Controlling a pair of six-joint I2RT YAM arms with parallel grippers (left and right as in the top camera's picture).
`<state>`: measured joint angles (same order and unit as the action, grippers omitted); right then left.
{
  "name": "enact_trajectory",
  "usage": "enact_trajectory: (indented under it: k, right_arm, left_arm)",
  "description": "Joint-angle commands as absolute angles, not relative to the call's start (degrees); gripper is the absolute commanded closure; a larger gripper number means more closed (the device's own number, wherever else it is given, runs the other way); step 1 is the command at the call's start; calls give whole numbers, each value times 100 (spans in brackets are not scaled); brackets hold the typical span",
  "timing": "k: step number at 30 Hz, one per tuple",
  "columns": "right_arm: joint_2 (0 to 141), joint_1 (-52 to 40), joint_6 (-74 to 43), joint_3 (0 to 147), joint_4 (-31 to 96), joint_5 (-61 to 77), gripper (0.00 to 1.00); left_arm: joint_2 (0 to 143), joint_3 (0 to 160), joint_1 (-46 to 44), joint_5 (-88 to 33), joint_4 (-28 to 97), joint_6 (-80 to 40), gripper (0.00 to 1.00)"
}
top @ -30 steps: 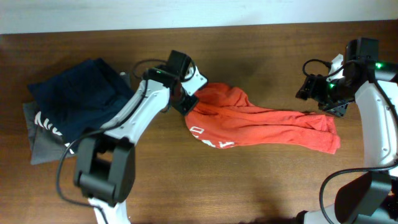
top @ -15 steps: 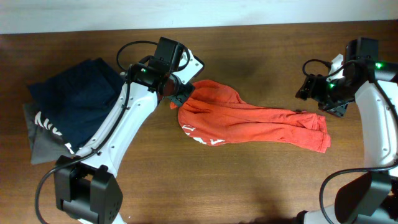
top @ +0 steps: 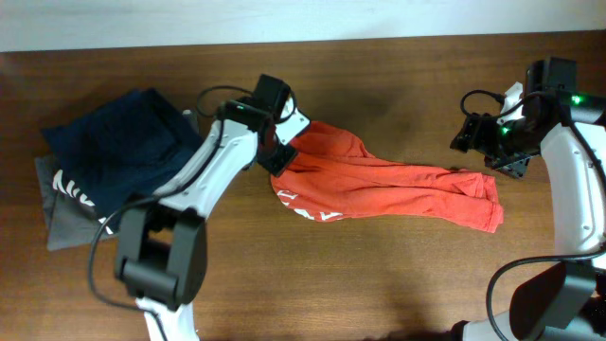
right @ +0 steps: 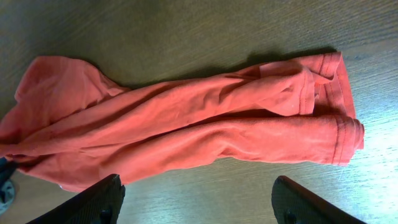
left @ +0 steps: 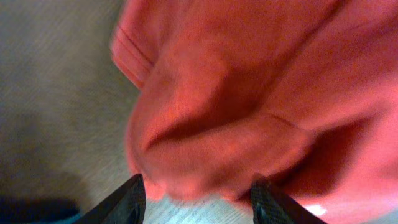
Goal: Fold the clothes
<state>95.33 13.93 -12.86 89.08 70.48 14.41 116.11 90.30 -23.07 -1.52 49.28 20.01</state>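
Note:
The clothes, an orange-red T-shirt [top: 379, 185], lie bunched in a long band across the middle of the table, with white print showing at the lower left edge. My left gripper [top: 281, 156] stands at the shirt's left end. In the left wrist view its jaws are apart, with bare wood between the fingertips and a bunched fold of the shirt [left: 249, 112] just ahead; my left gripper [left: 198, 196] holds nothing. My right gripper [top: 473, 134] hovers open above the table beyond the shirt's right end. From the right wrist the shirt [right: 186, 124] lies ahead of my right gripper [right: 198, 199], untouched.
A navy blue garment [top: 123, 152] with white lettering lies at the left on top of a grey folded garment [top: 62, 223]. The table's far edge meets a white wall [top: 284, 19]. Bare wood lies in front of the shirt.
My left gripper dragged the shirt's left end a little leftward, then opened and let go of it. The shirt's right end slid left. The right arm has not moved.

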Motion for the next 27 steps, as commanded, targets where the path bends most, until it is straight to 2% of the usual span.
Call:
enact_trajectory:
  k: [1,14,18,20,22,24,27]
  right_arm:
    - [9491,1380,-1227,8930,7054,1448,20]
    - [9491,1380,-1227,8930,7054,1433,19]
    - [9491,1380,-1227,8930,7070,1433,19]
    - [9491,1380,-1227,8930,7076,1433,19]
    - [9491,1380,-1225,8930,7078,1433,19]
    - [9491,1380,-1225,8930,7076,1431,19]
    - [9491,1380,-1227,8930,7072,1431,19]
  left_arm:
    - [11767,8967,-2265,47,4794,2091,47]
    - [11754,9000,-2152,731,4595,2091,48]
    - [11760,8997,-2093,731,4543,2091,58]
    - [11764,8997,-2069,733,4615,2088,59]
    - [11760,9004,-2067,690,4812,2086,58]
    - [11740,9037,-2071,718,5017,2086,53]
    - [11644,9223,-2069,714,5332,1859,52]
